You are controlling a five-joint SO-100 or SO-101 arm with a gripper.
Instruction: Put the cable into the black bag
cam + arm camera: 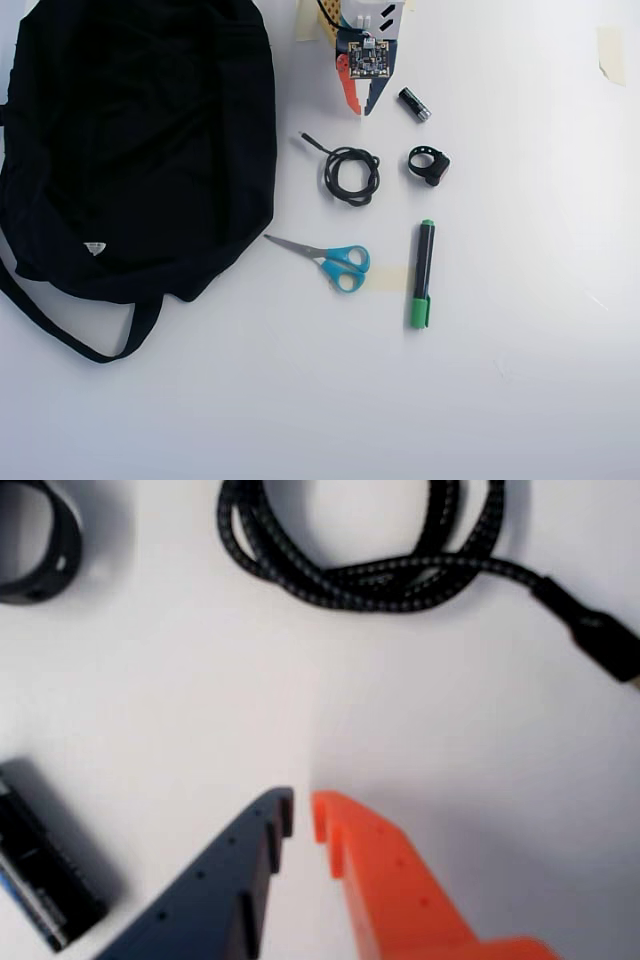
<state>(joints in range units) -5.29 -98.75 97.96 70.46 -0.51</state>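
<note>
The tool (303, 815) is seen in the wrist view with its dark and orange fingers drawn nearly together, only a thin slit between the tips, and nothing is held between them. It is poised above bare white worktop (300, 700), short of the cable (370, 575), which lies untouched ahead of the tips. So the task is judged barely begun: the cable has not been gripped, lifted or carried, and all of that remains, along with the release into the black bag (130, 140).

In the overhead view the tool (360, 108) is placed just above the cable (350, 175) in the picture, and the bag is shown to the left of the cable, well apart from it, with its strap (70, 330) trailing below. That view alone shows the bag, and also the scissors (325, 258) and the green marker (424, 272) below the cable.

The wrist view gives what the overhead view cannot: the cable's braided weave, its plug end (595, 640) to the right of the coil, and the narrow gap at the tips. The black ring strap (40, 550) and the battery (40, 880) appear in both views, left of the cable in the wrist view, right of it from overhead.
</note>
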